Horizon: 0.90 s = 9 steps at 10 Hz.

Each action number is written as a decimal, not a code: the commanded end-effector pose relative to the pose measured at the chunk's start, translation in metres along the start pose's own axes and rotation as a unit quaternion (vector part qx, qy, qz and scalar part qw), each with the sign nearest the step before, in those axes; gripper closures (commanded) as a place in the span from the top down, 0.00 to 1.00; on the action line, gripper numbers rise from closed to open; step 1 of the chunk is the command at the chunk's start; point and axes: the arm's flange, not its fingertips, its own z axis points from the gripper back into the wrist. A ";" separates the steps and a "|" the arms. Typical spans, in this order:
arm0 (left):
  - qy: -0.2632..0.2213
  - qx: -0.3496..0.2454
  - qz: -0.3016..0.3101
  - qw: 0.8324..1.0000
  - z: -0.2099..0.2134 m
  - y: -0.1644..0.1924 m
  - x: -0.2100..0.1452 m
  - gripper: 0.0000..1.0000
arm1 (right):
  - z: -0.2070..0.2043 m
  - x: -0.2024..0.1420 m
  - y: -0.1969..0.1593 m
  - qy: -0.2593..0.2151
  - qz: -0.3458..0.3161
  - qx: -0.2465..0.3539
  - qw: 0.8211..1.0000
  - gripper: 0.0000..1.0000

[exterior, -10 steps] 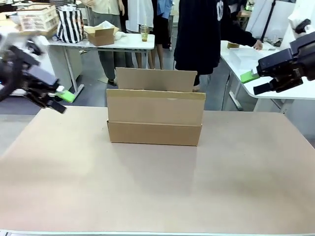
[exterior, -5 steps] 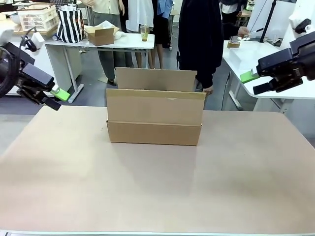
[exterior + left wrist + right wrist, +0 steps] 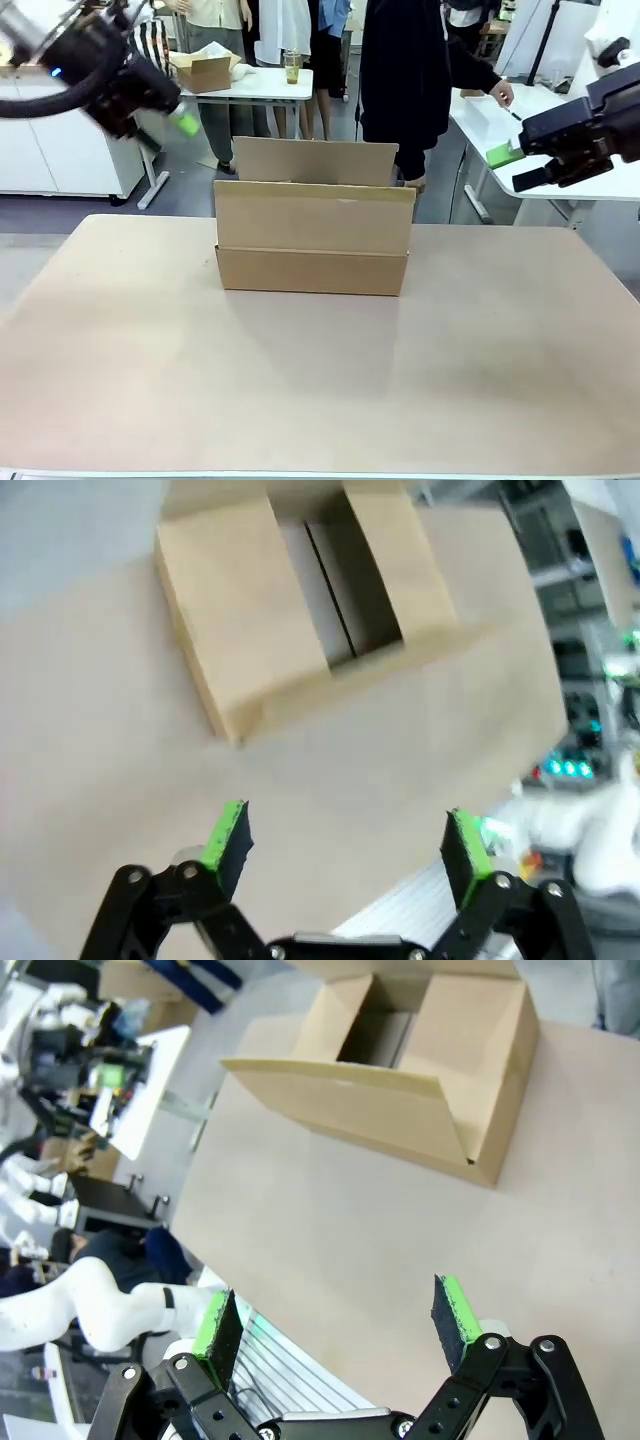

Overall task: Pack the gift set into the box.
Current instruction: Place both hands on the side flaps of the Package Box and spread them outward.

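Cardboard, brown corrugated: the box [image 3: 312, 235], mid-table toward the far side, the two long flaps raised so the top is open for loading.
Table [image 3: 300, 390]: tan board; the box rests on it, well apart from both my grippers.
Left gripper [image 3: 347, 840]: high up and off to my left of the box, looking down on it; green pads [image 3: 228, 832] spread wide with nothing between them. It is moving, and the opening is free.
Right gripper [image 3: 335, 1325]: off to my right beyond the table's edge, fingers likewise apart and empty (ready to receive, by my reading).
Person [image 3: 405, 80]: standing behind the box, one hand [image 3: 503, 93] reaching to a side table on my right; purpose cannot be told.
Hidden, front view: the upright near flap screens the box's inside.
Hidden, wrist views: a strip of the box's floor shows between the flaps and looks bare; the rest lies under them.
Gift set: which items make it up, I cannot tell.
Blur: my left gripper is smeared in the front view, so its finger outline is unclear there.
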 end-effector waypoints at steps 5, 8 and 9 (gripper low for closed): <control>0.011 0.092 0.068 0.993 -0.081 -0.002 0.072 1.00 | -0.001 0.002 -0.002 -0.002 0.012 0.009 1.000 1.00; 0.011 0.092 0.068 0.993 -0.081 -0.002 0.072 1.00 | -0.001 0.002 -0.002 -0.002 0.012 0.009 1.000 1.00; 0.033 0.085 0.066 0.994 -0.091 -0.005 0.085 1.00 | -0.001 0.002 -0.002 -0.002 0.012 0.009 1.000 1.00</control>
